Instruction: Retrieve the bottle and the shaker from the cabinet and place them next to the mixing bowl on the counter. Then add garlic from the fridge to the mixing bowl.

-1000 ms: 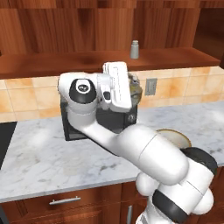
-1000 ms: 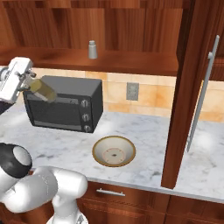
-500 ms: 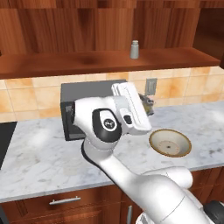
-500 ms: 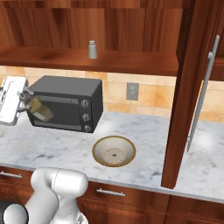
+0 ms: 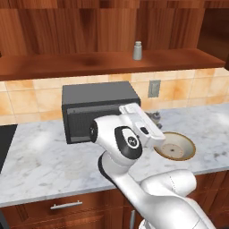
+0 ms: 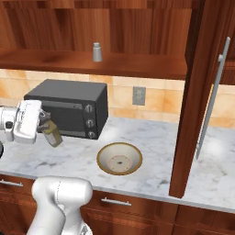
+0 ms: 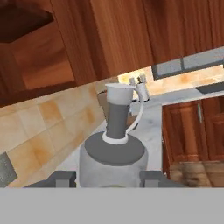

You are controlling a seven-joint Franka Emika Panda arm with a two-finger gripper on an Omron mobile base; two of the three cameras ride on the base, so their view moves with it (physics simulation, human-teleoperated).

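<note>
My gripper point(image 6: 46, 130) is shut on the bottle point(image 6: 53, 137), a slim glass bottle of pale yellow liquid held tilted above the counter point(image 6: 151, 137), in front of the black oven. In the left base view the gripper point(image 5: 154, 119) hangs just left of the mixing bowl point(image 5: 175, 146). In the hand view the bottle's grey top point(image 7: 112, 154) rises between my fingertips point(image 7: 62, 178). The tan mixing bowl point(image 6: 119, 158) sits on the marble to the right of the bottle. Up on the cabinet shelf point(image 5: 67, 65) the small grey shaker point(image 5: 137, 50) point(image 6: 97, 52) stands upright.
A black countertop oven point(image 5: 96, 109) point(image 6: 69, 108) stands against the tiled wall behind the gripper. A tall wooden panel point(image 6: 195, 92) with a long metal handle point(image 6: 213, 96) rises at the right. Wooden drawers point(image 6: 114, 202) run under the counter.
The arm has swung down and toward the mixing bowl with the bottle in its grip. The shaker and the bowl have not moved.
</note>
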